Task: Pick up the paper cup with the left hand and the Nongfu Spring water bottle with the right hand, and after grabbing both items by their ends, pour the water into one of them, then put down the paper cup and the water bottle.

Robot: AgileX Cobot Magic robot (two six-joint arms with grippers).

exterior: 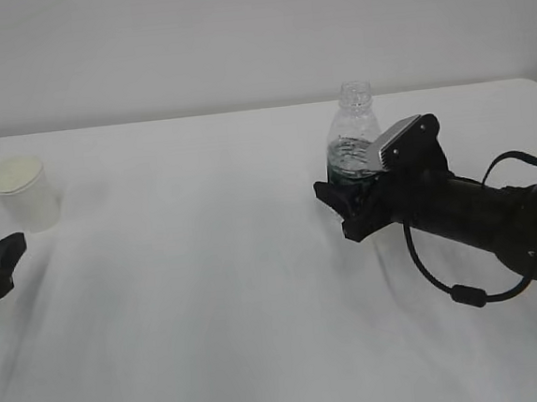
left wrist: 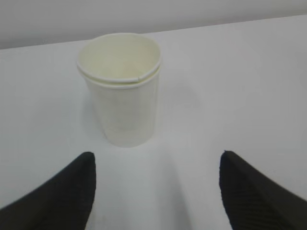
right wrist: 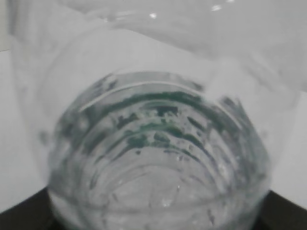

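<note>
White table [exterior: 211, 291] holds one paper cup [exterior: 25, 192] at the far left and one Nongfu Spring water bottle [exterior: 355, 142] toward the right. Both stand upright. Inside the cup I see only its cream wall. The bottle has no cap and has some clear water [right wrist: 158, 187] low down. The left hand [left wrist: 156, 189] sits just in front of the cup, fingers [left wrist: 57, 196] spread wide, touching nothing. The right hand [exterior: 358, 207] has its fingers on both sides of the bottle's lower part, but I cannot tell if they squeeze it.
</note>
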